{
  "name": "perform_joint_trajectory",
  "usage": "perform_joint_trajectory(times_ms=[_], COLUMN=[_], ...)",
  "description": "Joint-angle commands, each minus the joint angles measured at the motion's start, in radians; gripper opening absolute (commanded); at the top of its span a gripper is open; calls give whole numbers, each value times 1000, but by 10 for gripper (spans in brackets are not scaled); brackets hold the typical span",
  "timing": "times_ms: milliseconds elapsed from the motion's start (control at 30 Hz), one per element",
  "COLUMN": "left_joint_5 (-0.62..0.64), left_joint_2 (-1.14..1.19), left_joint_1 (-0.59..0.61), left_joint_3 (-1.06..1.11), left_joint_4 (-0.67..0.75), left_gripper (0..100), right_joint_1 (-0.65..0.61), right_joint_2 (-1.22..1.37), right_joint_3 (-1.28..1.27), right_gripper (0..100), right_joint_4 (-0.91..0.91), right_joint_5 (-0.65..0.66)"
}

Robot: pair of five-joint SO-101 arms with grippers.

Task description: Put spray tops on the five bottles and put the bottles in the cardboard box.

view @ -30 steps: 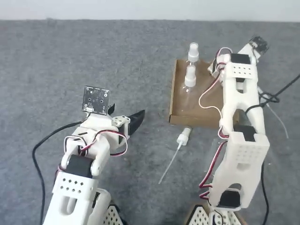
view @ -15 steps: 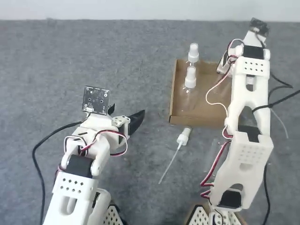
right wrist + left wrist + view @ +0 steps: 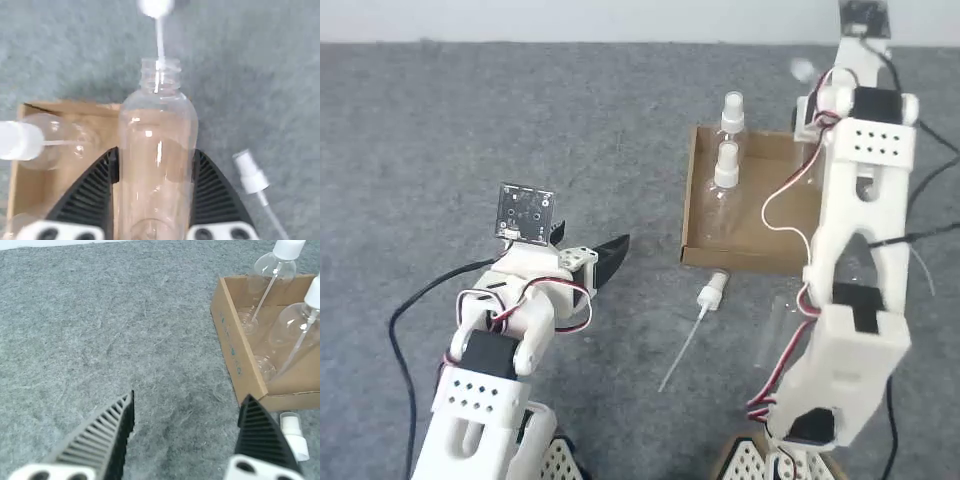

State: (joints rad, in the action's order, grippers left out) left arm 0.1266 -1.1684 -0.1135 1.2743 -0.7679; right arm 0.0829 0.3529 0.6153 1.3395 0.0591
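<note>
My right gripper is shut on a clear bottle held upright. Its open neck has the thin tube of a white spray top poking into it, and the head sits well above the rim. In the high view that spray top shows beyond the far edge of the cardboard box. Two capped bottles stand in the box. A loose spray top lies on the felt in front of the box. My left gripper is open, low over the felt near the box's corner.
Grey felt covers the table. Another spray top lies on the felt beside the held bottle. The right arm passes over the box's right edge. The cardboard box with its bottles lies beyond the left gripper, and a spray top lies by its front wall.
The right arm has lifted the bottle higher, with only a little movement sideways. The left arm has kept still.
</note>
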Motion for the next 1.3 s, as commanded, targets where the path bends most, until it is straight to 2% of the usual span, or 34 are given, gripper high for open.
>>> perform_joint_trajectory(times_ms=[0, 133, 300, 433, 533, 633, 733, 1033, 1167, 1267], left_joint_5=[-8, -8, -6, -5, -5, -5, -5, -3, -3, -5], left_joint_2=[2, 2, 2, 2, 2, 2, 2, 2, 2, 2], left_joint_1=[5, 5, 5, 5, 6, 9, 9, 9, 9, 9], left_joint_3=[-39, -39, -39, -39, -39, -39, -39, -39, -39, -39], left_joint_4=[31, 31, 32, 32, 32, 35, 35, 31, 31, 34], left_gripper=[308, 308, 308, 308, 308, 308, 308, 308, 308, 308], right_joint_1=[10, 10, 38, 139, 209, 223, 213, 38, 30, 15], right_joint_2=[-139, -217, -331, -390, -417, -433, -469, -539, -587, -699], right_joint_3=[75, 75, 75, 75, 75, 75, 74, 57, -55, -269], right_gripper=[6, 6, 6, 6, 6, 6, 6, 6, 6, 6], right_joint_4=[56, 124, 226, 291, 366, 420, 386, 300, 228, 102], right_joint_5=[48, 97, 247, 446, 526, 471, 373, 160, 126, 124])
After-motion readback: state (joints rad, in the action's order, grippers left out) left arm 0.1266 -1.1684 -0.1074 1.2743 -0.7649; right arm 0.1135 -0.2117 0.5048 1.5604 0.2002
